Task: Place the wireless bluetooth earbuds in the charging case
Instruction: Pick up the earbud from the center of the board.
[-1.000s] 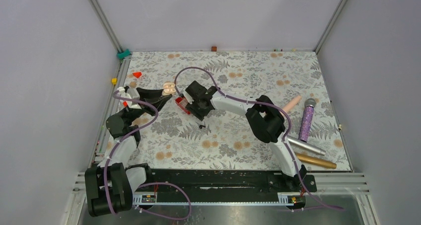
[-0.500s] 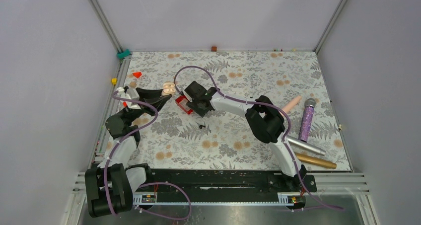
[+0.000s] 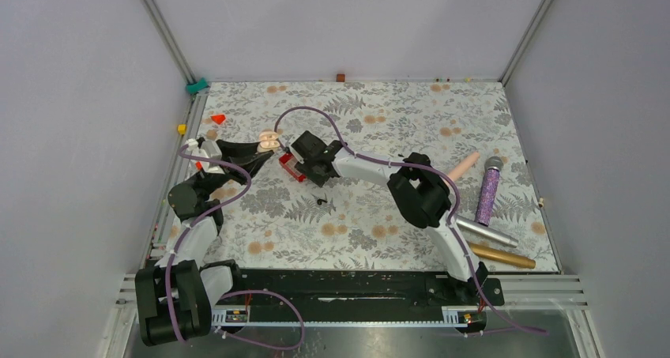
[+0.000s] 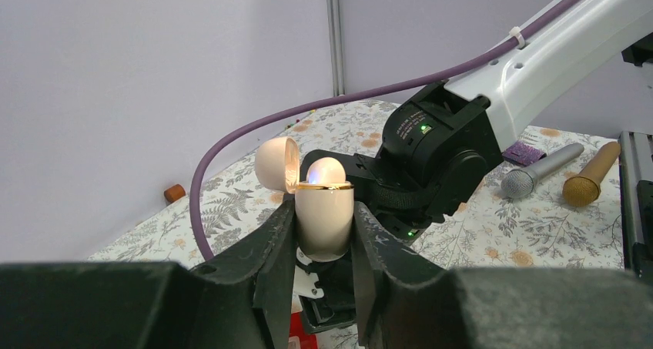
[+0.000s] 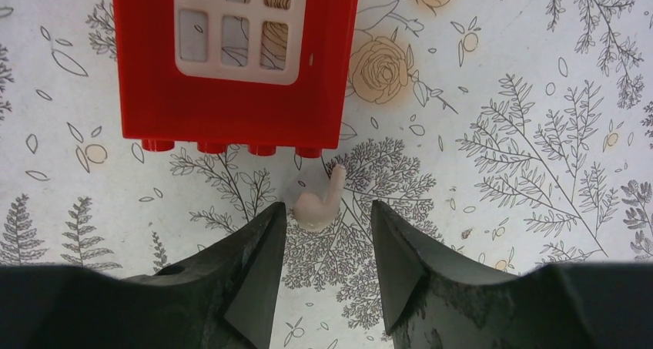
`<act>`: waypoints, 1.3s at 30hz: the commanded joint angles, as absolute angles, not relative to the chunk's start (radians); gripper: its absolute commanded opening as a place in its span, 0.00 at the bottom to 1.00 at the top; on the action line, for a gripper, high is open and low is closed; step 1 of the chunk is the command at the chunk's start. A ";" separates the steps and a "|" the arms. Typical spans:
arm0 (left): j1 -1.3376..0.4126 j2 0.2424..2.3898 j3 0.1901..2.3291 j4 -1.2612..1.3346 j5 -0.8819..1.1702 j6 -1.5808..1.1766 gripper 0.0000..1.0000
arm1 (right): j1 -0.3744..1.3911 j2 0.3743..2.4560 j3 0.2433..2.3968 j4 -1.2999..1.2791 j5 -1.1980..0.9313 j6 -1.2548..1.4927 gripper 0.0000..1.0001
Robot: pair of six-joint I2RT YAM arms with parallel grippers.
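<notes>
The charging case (image 4: pixel 325 218) is cream with a gold rim, not black. My left gripper (image 4: pixel 323 210) is shut on its body and holds it upright above the mat, lid (image 4: pixel 277 164) hinged open. A rounded cream shape (image 4: pixel 327 169) sits in its mouth. In the top view the case (image 3: pixel 269 141) is at the left gripper's (image 3: pixel 267 146) tip. One cream earbud (image 5: pixel 317 204) with a short stem lies on the mat just below a red box (image 5: pixel 231 56). My right gripper (image 5: pixel 329 218) is open, its fingers on either side of the earbud, apart from it. No black earbuds or case show.
The red box (image 3: pixel 291 167) lies beside the right wrist (image 3: pixel 316 154). A small dark object (image 3: pixel 320 201) lies just in front of it. A purple (image 3: pixel 488 190), a silver (image 3: pixel 486 233) and a gold microphone (image 3: pixel 504 257) lie at the right edge. A red cone (image 3: pixel 218 118) lies far left.
My right gripper has shifted a little away from the bases, over the spot beside the red box. My left gripper and the case have not moved.
</notes>
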State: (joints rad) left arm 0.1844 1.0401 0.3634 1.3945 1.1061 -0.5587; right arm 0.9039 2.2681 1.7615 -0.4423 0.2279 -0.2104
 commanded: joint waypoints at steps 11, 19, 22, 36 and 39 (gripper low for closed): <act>0.192 1.022 0.356 1.459 1.098 -0.561 0.00 | 0.920 2.333 1.855 -0.501 0.264 -0.181 0.40; 0.192 1.011 0.353 1.459 1.097 -0.559 0.00 | 0.920 2.341 1.875 -0.540 0.270 -0.171 0.27; 0.192 1.011 0.353 1.458 1.097 -0.559 0.00 | 0.919 2.320 1.856 -0.541 0.267 -0.177 0.26; 0.154 1.058 0.374 1.457 1.160 -0.584 0.00 | 0.772 1.810 1.643 -0.600 -0.264 -0.272 0.25; 0.088 1.086 0.382 1.455 1.213 -0.577 0.00 | 0.727 1.720 1.616 -0.688 -0.440 -0.318 0.25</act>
